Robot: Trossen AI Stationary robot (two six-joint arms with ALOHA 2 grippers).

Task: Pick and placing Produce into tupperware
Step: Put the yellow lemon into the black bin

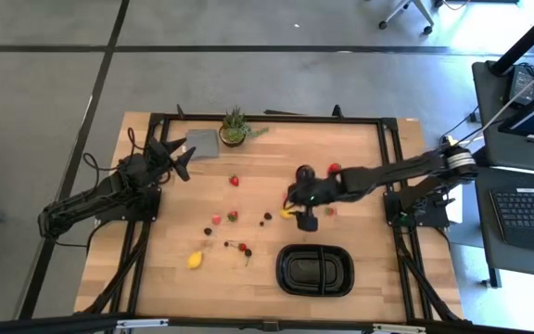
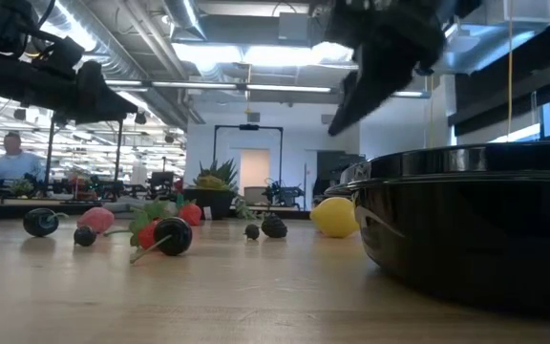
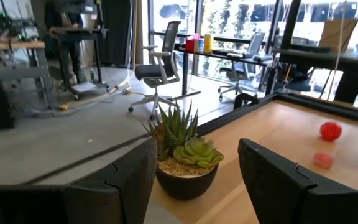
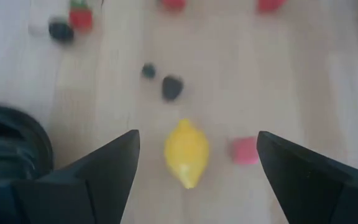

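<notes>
The right gripper hangs with its fingers spread wide over a small yellow lemon on the wooden table, holding nothing; the lemon lies between the two dark fingers but is not yet touched. That lemon sits just beyond the far rim of the black tupperware, which appears to hold nothing so far. A pink bit lies just beside the lemon, two dark pieces a little farther from the tray, and strawberries, stemmed cherries and a second lemon are scattered well to the tray's left. The lemon looks light, hard-skinned and smooth, probably a rigid toy piece, so it should tolerate a firm squeeze but may roll or squirt out of the pads; closing across its fat middle, not its tapered ends, looks the surest hold. The nearby pink bit could be nudged as the fingers come down. The left gripper waits far from the tray at the table's back corner, empty and parted, facing the potted plant near a grey cloth.
</notes>
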